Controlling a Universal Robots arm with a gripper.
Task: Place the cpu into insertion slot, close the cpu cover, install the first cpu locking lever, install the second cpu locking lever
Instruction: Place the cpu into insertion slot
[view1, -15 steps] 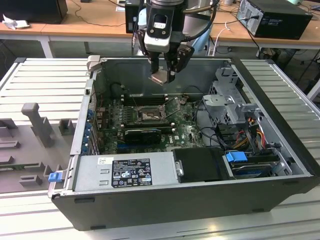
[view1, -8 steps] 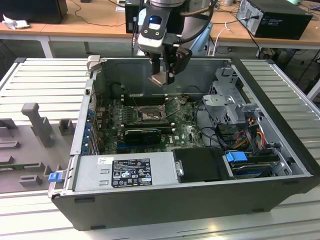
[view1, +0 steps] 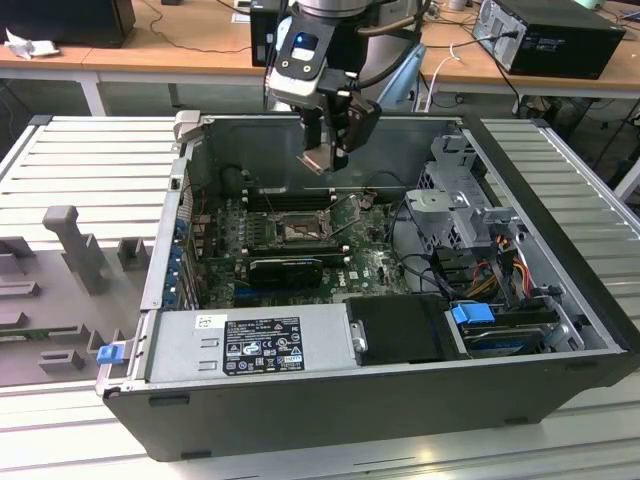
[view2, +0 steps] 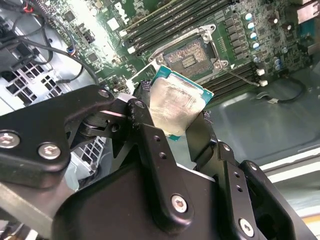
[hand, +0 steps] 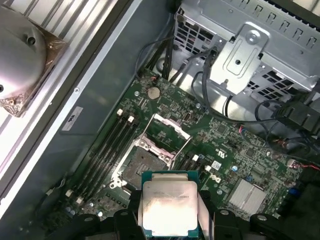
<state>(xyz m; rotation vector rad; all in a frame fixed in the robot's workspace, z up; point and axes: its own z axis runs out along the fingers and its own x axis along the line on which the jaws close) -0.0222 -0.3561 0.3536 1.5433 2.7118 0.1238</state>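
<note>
Cpu (view2: 177, 107) sits clamped by two opposite edges between the fingers (view2: 144, 125), hanging above the insertion slot (hand: 142, 169) and well clear of it, so the slot lies straight beyond the chip's underside. Beside the slot, the cpu cover (hand: 167, 129) stands tipped up, with the pin field bare. The chip is square, with a pale, shiny metal top and a thin green border.

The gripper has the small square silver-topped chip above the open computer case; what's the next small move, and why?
Probably ease down toward the square black-framed socket: the gripper grips the small silver-topped chip well above the green motherboard, and the socket lies uncovered.
</note>
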